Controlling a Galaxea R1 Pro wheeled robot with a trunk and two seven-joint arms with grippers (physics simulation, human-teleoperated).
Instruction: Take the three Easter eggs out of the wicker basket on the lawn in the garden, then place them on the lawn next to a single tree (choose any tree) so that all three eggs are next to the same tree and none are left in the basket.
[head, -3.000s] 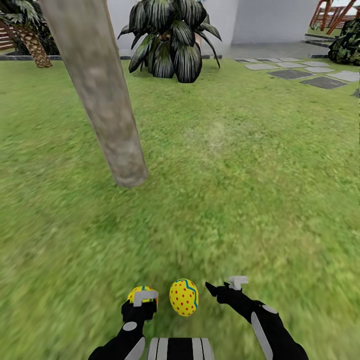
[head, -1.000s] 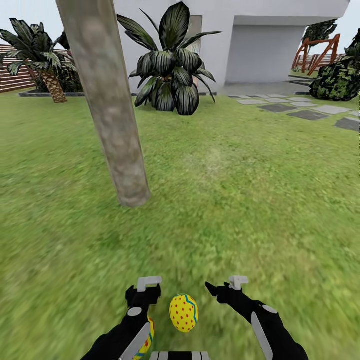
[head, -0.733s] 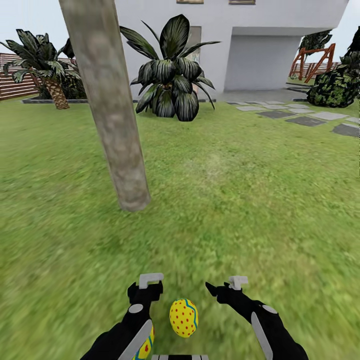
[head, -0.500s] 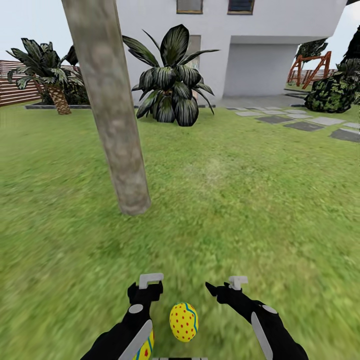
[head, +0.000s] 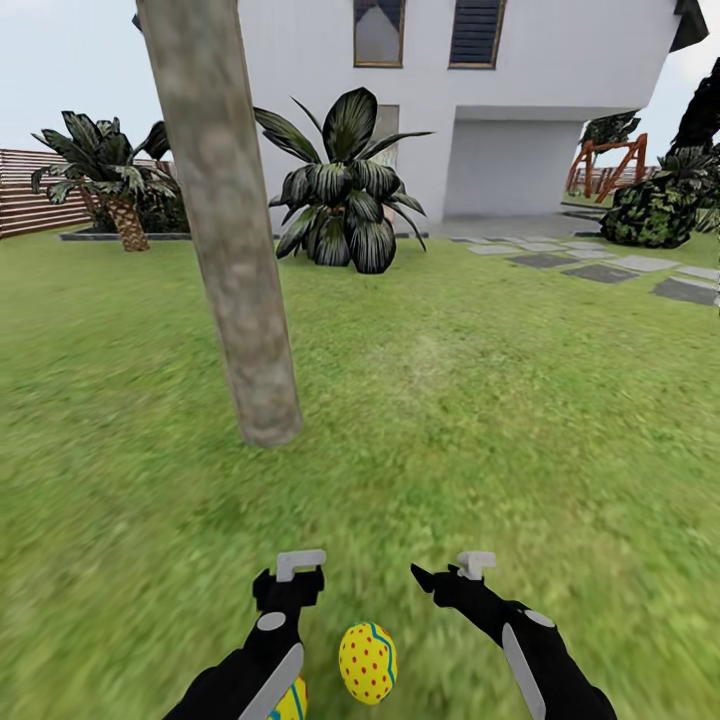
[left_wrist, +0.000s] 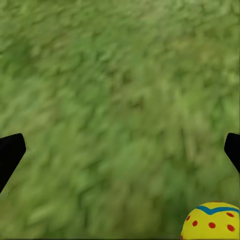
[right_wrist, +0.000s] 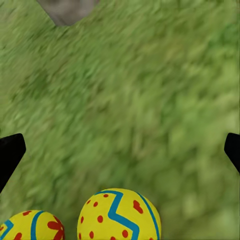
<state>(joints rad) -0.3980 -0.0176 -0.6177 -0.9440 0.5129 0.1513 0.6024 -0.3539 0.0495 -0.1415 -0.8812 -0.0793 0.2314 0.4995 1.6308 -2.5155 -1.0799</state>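
- Between the left gripper's (left_wrist: 120, 150) fingertips (left_wrist: 10, 152) there is only blurred grass; the two dark tips sit at opposite edges of the left wrist view, so the jaws stand wide apart and grasp nothing.
- Between the right gripper's (right_wrist: 120, 150) fingertips (right_wrist: 10, 155) it is the same: spread wide, nothing held, grass beneath them and two eggs nearer the camera.
- In the head view both grippers hover low over the ground, left (head: 290, 578) and right (head: 455, 575), with one Easter egg (head: 367, 662) lying on the lawn (head: 480, 420) between the two arms.
- A second egg (head: 290, 700) peeks out beside the left forearm at the picture's lower edge; it appears to lie on the grass too, though most of it is hidden.
- The right wrist view shows those two eggs (right_wrist: 119, 215) (right_wrist: 31, 226) side by side on the grass, close but seemingly not touching.
- Ahead and a little left stands the tree (head: 235, 270), its grey-brown trunk near the eggs; that nearness is likely why the eggs lie here.
- The trunk's foot (right_wrist: 66, 9) also shows beyond the eggs in the right wrist view.
- Only two eggs can be counted, so a third probably remains to be fetched; empty, opened jaws suit that next step.
- Farther off stand a broad-leaved dark plant (head: 345, 190), the stepping stones (head: 600, 270) and a white house (head: 480, 100).
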